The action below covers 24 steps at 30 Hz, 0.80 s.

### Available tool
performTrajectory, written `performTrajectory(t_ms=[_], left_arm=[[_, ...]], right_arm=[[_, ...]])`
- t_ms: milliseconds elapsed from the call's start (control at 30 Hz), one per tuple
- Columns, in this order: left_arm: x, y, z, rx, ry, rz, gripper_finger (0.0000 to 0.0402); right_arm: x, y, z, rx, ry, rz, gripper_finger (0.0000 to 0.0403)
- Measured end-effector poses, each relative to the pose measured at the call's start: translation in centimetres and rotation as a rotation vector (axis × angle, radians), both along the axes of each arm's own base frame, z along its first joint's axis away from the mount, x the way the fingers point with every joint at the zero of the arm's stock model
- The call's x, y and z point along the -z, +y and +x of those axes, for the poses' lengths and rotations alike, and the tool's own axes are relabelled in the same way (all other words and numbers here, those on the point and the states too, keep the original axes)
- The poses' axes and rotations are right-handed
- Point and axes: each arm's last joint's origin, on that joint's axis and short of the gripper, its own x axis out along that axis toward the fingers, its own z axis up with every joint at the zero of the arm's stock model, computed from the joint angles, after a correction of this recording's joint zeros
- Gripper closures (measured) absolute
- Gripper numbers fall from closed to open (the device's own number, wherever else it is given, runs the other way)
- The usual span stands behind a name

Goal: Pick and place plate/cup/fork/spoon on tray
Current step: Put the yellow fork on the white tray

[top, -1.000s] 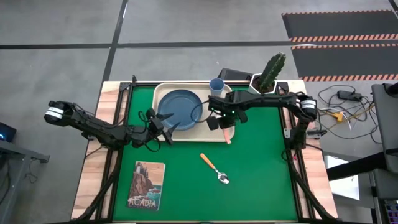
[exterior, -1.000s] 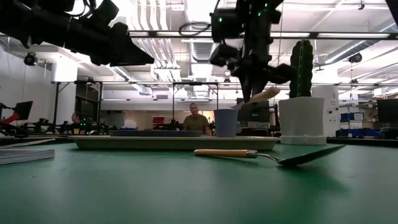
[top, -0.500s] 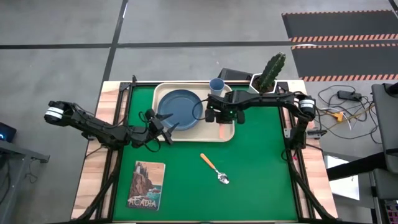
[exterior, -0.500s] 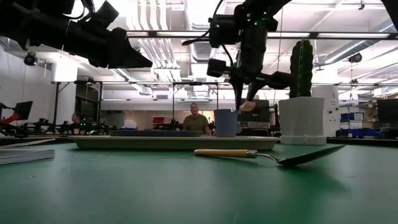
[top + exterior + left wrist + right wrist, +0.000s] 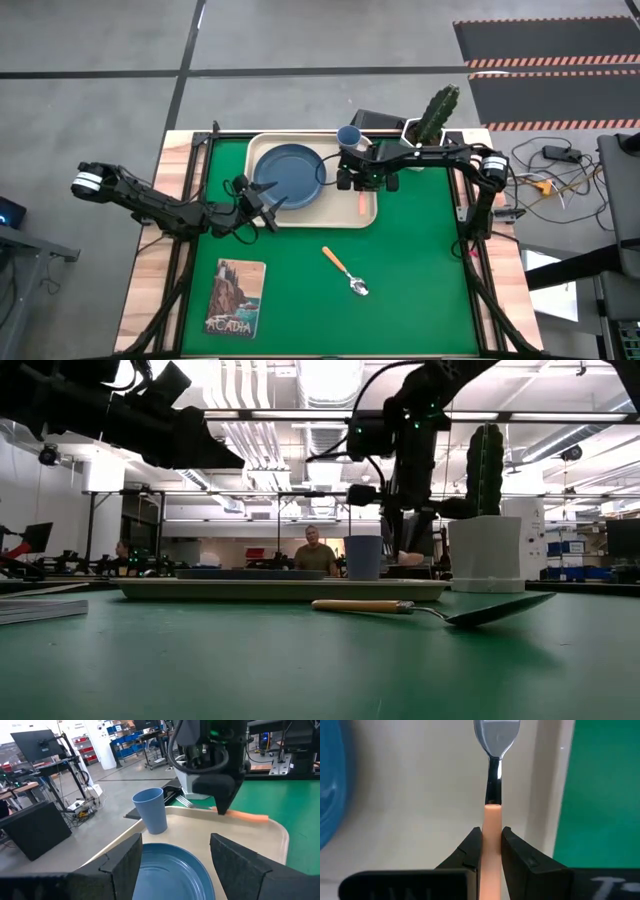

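Right tool has the fork down over the tray, spoon out on the green mat.

The right tool (image 5: 490, 847) is clamped on the orange handle of the slim silver-tined fork (image 5: 361, 203), which sits over the right end of the big cream rectangular plastic tray (image 5: 300, 219), just beside its rim. The round dark blue plate (image 5: 288, 177) fills the tray's left half, and the small light-blue handleless cup (image 5: 349, 137) stands in the far right corner, close to the right arm. A cactus in a white pot (image 5: 433, 118) sits just past that corner. The orange-handled spoon with the oval silver bowl (image 5: 345, 270) lies on the green tabletop (image 5: 420, 260), well apart from the tray. A picture book (image 5: 235, 297) lies near the front left. The left tool (image 5: 268, 208) hangs open at the tray's near left edge, by the plate.
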Motion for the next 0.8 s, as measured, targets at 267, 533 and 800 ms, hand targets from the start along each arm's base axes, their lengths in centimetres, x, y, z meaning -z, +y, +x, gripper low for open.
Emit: performTrajectory(t_ms=[267,533,800], left_arm=[[0.0,0.0,0.0,0.001,0.003,0.004,0.0187],[0.0,0.0,0.0,0.002,0.015,0.021,0.0187],[0.0,0.0,0.0,0.002,0.016,0.022,0.0187]], right_arm=[[1.3,0.2,-0.4,-0.006,0.015,-0.012,0.0364],[1.2,0.0,0.0,-0.026,-0.022,-0.067,0.0364],[1.3,0.0,0.1,-0.031,-0.015,-0.086,0.0364]])
